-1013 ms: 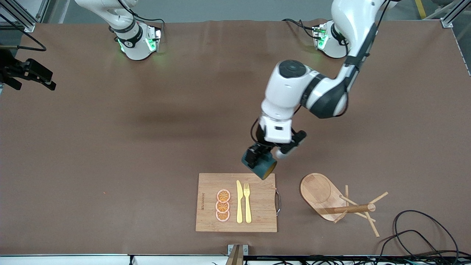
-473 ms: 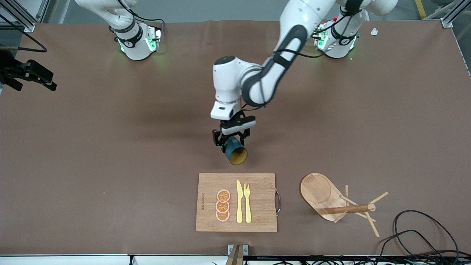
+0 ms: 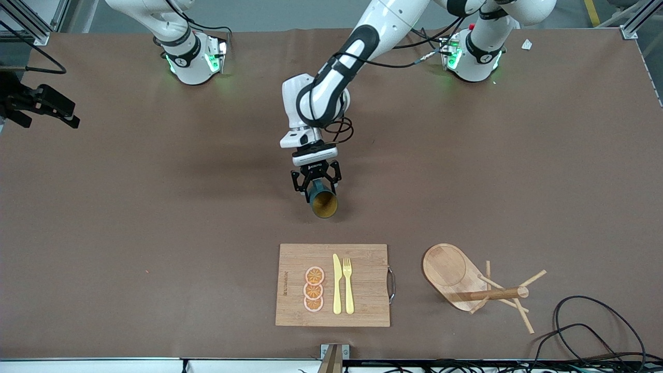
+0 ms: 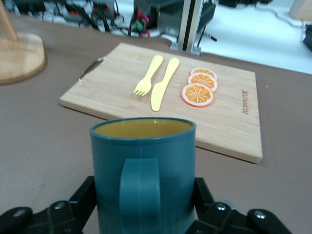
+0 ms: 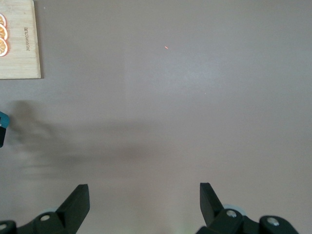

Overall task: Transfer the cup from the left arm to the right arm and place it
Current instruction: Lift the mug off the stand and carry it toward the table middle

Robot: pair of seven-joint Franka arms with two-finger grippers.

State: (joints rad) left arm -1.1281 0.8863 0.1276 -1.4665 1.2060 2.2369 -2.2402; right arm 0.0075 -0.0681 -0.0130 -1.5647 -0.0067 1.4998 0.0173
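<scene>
The dark teal cup (image 3: 323,203) with a yellowish-brown inside is held in my left gripper (image 3: 316,185), which is shut on its sides. The cup hangs low over the bare table at mid-table, its mouth tilted toward the front camera. In the left wrist view the cup (image 4: 144,165) fills the middle, handle facing the camera, with my left gripper (image 4: 145,197) clamped on either side of it. My right gripper (image 5: 144,195) is open and empty over bare table; it shows at the left edge of the front view.
A wooden cutting board (image 3: 362,290) with a yellow knife (image 3: 336,284), fork (image 3: 348,285) and orange slices (image 3: 314,289) lies nearer the front camera than the cup. A wooden peg stand (image 3: 469,282) lies beside it toward the left arm's end. Cables (image 3: 585,331) lie near it.
My left gripper has carried the cup off the board's corner toward the right arm's end and toward the robots' bases, and the cup's mouth now faces the front camera.
</scene>
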